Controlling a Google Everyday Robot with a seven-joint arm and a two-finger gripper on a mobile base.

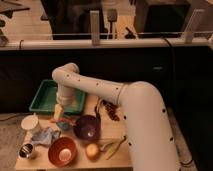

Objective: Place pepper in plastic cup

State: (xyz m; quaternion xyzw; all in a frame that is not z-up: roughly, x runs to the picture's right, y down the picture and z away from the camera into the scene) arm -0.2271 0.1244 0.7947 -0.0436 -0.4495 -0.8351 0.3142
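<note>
The gripper (pixel 59 113) is seen hanging tip-down from the wrist of the white arm (pixel 100 90), low over the left part of the counter (pixel 102 161) and just in front of the green tray (pixel 45 97) at 12 o'clock. How far it is open cannot be told, nor whether anything is clamped in it. A small red-orange shape, taken to be the pepper (pixel 54 120), is seen right at its lower end, at about 7 o'clock; whether it is gripped or lies on the counter cannot be settled. The light-blue plastic cup (pixel 64 126) stands just beneath, at about 5 o'clock of the gripper, close beside the purple bowl (pixel 87 127) at 4 o'clock. The vertical pose is judged to suit a reach straight down, so that the bowl is not struck. Farther out, a white cup (pixel 31 123) is found at 8 o'clock, a blue cloth (pixel 47 136) at 7 and a red bowl (pixel 62 151) at 6. A metal cup (pixel 26 150), a round yellow-orange fruit (pixel 92 151) and yellow-green pods (pixel 114 146) are ranged along the near edge.
</note>
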